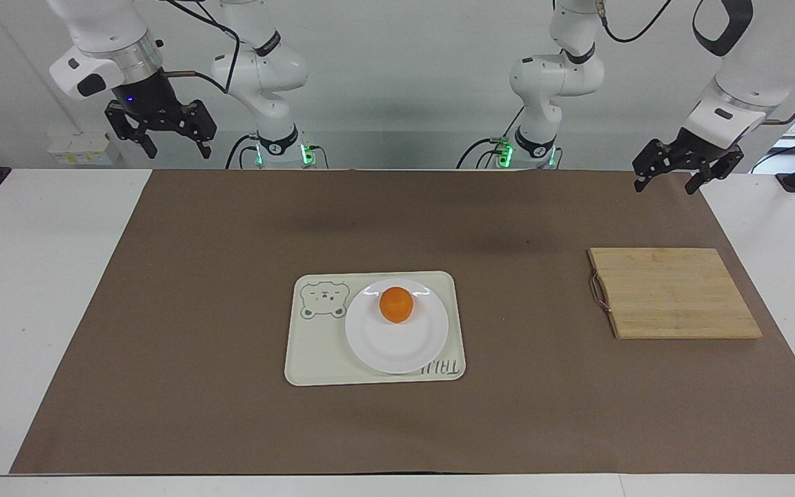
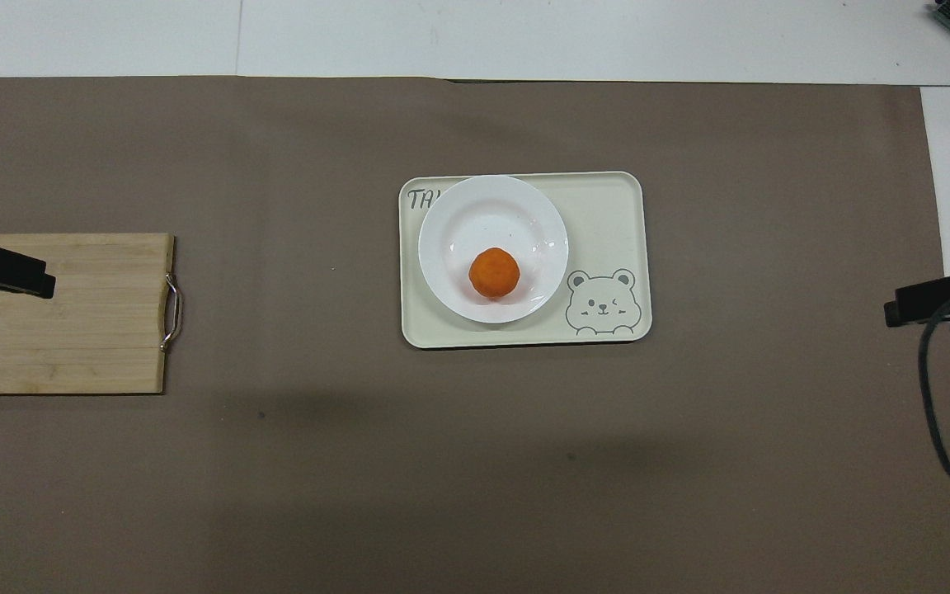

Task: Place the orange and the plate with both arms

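The orange (image 1: 396, 305) lies on the white plate (image 1: 397, 348), on the part of it nearer to the robots. The plate sits on the cream bear tray (image 1: 308, 355) in the middle of the mat. The overhead view shows the orange (image 2: 494, 272), the plate (image 2: 483, 214) and the tray (image 2: 607, 214) too. My right gripper (image 1: 177, 148) is open and empty, up in the air over the mat's edge at the right arm's end. My left gripper (image 1: 664, 185) is open and empty, raised over the mat's edge at the left arm's end.
A wooden cutting board (image 1: 673, 293) with a small metal handle lies on the brown mat (image 1: 163, 310) toward the left arm's end. It also shows in the overhead view (image 2: 71, 346). White table surface borders the mat at both ends.
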